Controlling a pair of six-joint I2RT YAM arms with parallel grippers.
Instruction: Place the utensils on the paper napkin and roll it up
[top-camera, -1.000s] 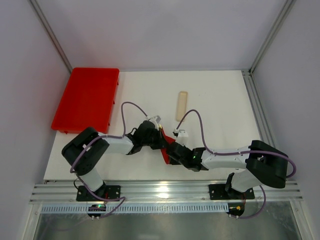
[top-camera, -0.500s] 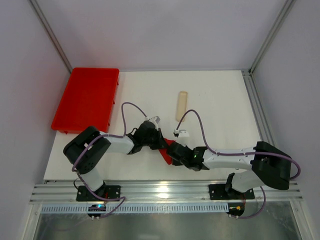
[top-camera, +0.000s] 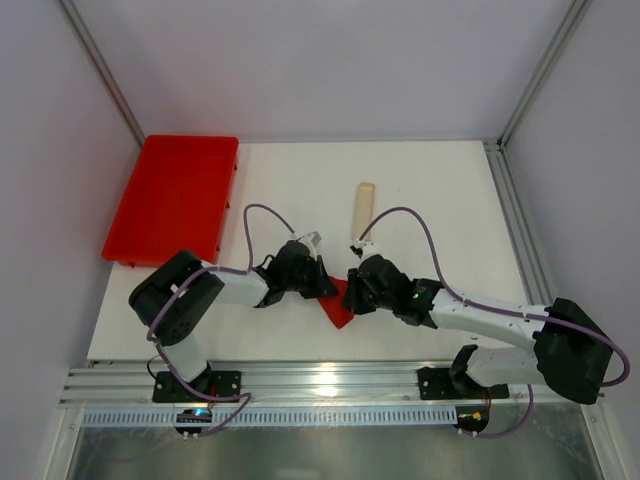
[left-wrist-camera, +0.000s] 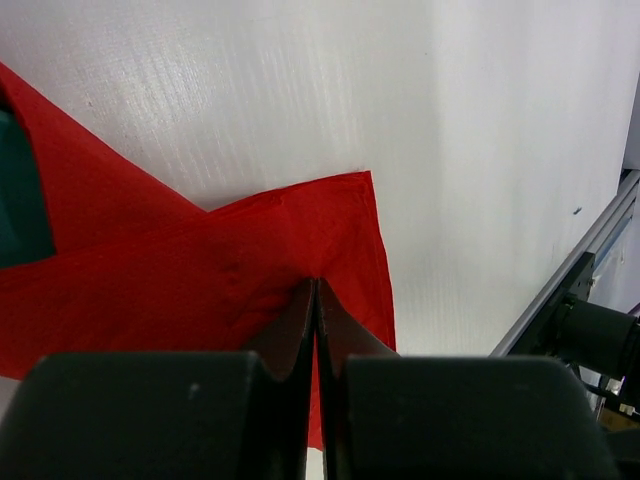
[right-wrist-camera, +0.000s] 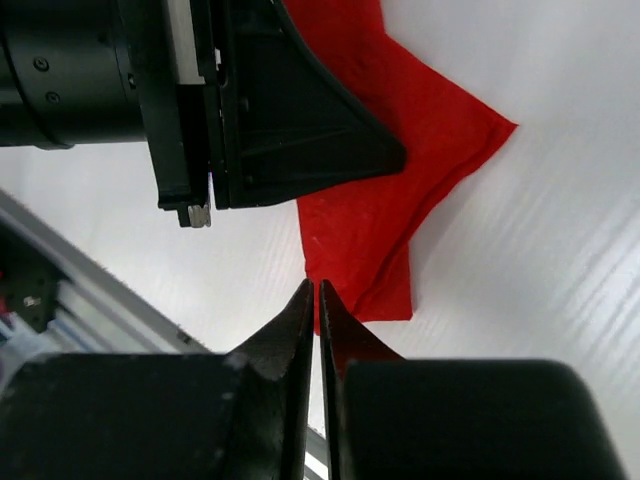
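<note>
Paper napkin: the thin bright-red paper napkin lies crumpled and partly folded on the white table, near the front edge and between the two claws. In the left wrist view one corner lies flat and pointed, and a creased fold rises toward the left. In the right wrist view it shows as overlapping layers with a jutting corner.
Utensils: only a dark teal-green patch shows, at the left edge of the left wrist view against the napkin's fold. The rest is out of sight.
Left claw: the black left gripper is pressed fully closed, with its tips down on the napkin's surface. I cannot tell whether any paper is pinched between them. It also fills the upper left of the right wrist view, over the napkin.
Right claw: the right gripper has its jaws drawn together to a hairline slit. Its tips are at the napkin's near edge, and I cannot tell whether paper is caught there.
Claws together: they face each other, close, across the napkin.
Tray: the big rigid red plastic tray sits at the table's far left corner, well apart from the napkin.
Strip: the pale beige flat oblong strip lies beyond the right claw.
</note>
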